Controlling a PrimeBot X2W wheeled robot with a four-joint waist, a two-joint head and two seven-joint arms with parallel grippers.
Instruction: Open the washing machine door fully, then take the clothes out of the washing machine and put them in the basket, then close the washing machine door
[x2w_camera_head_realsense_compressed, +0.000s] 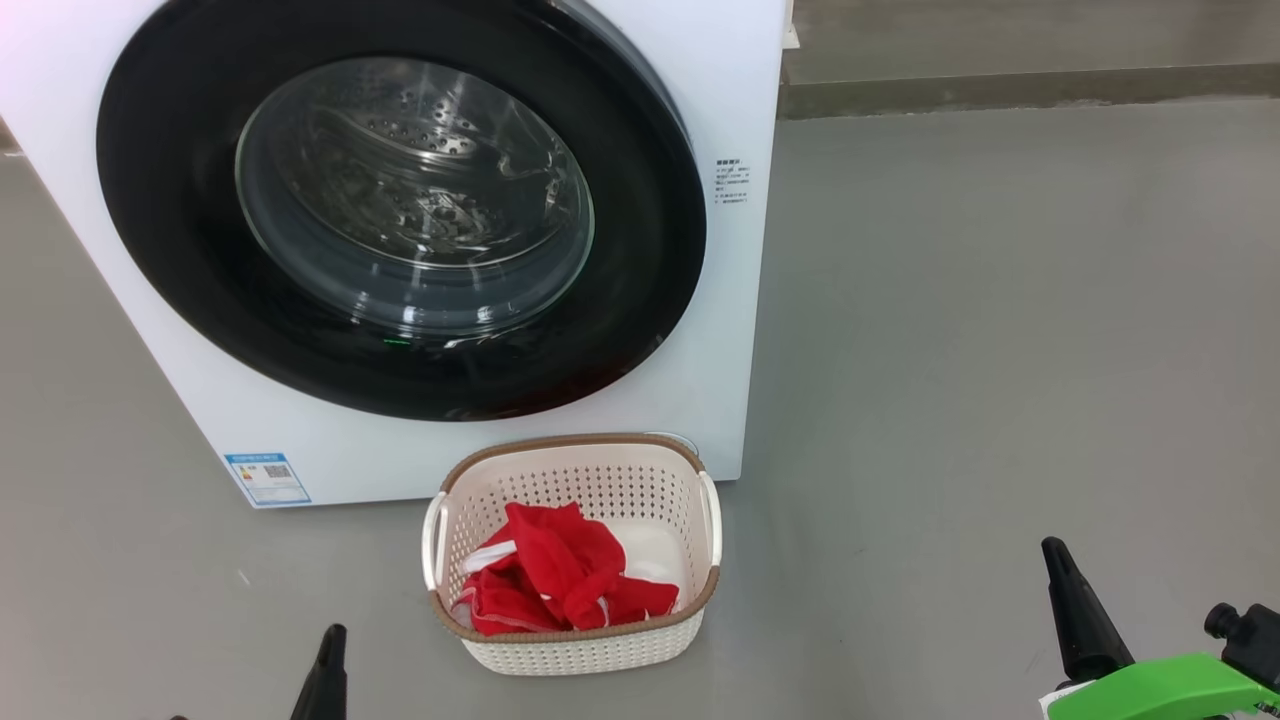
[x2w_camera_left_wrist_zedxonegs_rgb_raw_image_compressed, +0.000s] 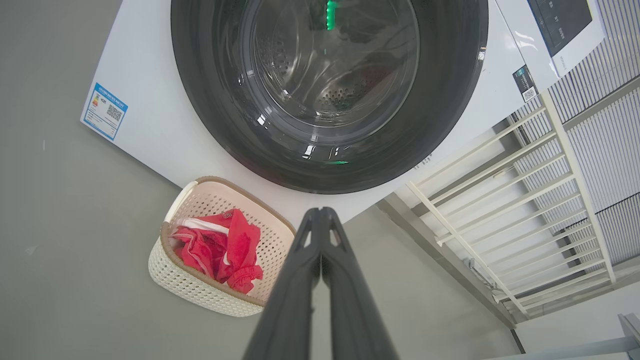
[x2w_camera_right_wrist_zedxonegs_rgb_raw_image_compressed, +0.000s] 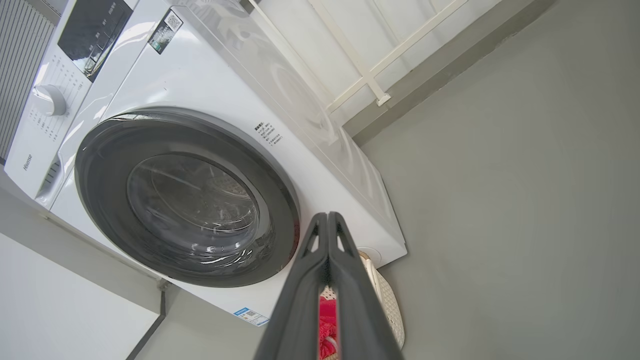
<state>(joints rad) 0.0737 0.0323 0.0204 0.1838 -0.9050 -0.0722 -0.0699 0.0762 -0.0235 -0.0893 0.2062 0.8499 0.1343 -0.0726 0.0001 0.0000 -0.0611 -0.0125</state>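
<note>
Nearest the lens in each wrist view are the long dark fingers: the left gripper has its two fingers pressed together with nothing between them, and the right gripper is closed the same way and likewise holds nothing. In the head view both sit low, well apart, over the grey floor, with the basket between them and closer to the left one. The clothes lie inside the basket as a red bundle heaped toward its left side, below the brown rim. The basket stands upright on the floor just in front of the washing machine, under its lower right corner; whether its back rim touches the white front cannot be told. The washing machine door sits closed, its black rim flush against the front, and the perforated drum shows through the glass. A blue label sticker marks the lower left corner of the front. To the robot's right of the machine's side edge the floor runs wide and bare to a low kerb, beyond which the wrist views show a white railing
</note>
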